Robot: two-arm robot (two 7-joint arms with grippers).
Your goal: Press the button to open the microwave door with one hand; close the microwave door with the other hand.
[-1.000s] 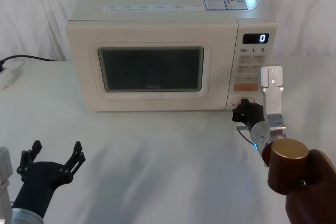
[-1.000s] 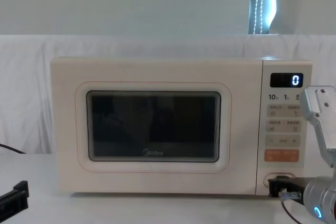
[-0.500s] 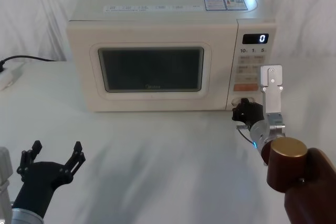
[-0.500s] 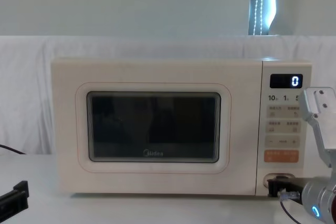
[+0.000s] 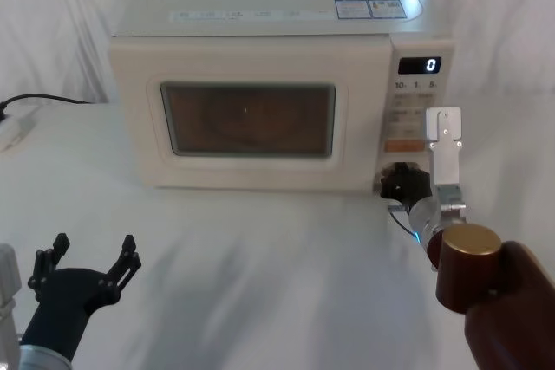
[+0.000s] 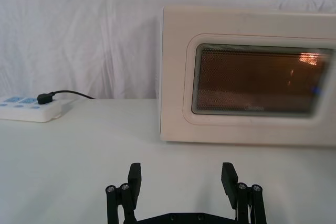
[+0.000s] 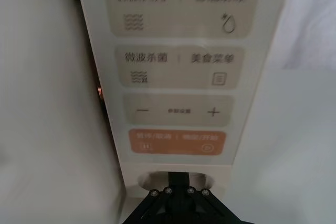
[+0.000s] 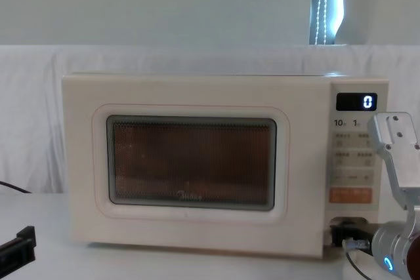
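Observation:
The cream microwave door [image 5: 247,119] [image 8: 190,162] [image 6: 252,82] stands slightly ajar, its right edge sprung forward, and the window glows orange from the lit interior. My right gripper [image 5: 404,183] [image 7: 178,192] [image 8: 341,234] is shut, its tips pressed against the wide cream button [image 7: 149,178] at the bottom of the control panel, hiding the key's middle. My left gripper [image 5: 82,262] [image 6: 182,181] is open, low over the table in front of and left of the microwave, holding nothing.
The orange key [image 7: 177,141] sits just above the button, and the display [image 5: 421,65] reads 0. A white power strip [image 6: 29,109] with a black cable lies at the far left. White cloth hangs behind the table [image 5: 260,257].
The door has popped slightly open and the interior light has come on. My right gripper has pushed a little further in against the button. The left arm has not moved.

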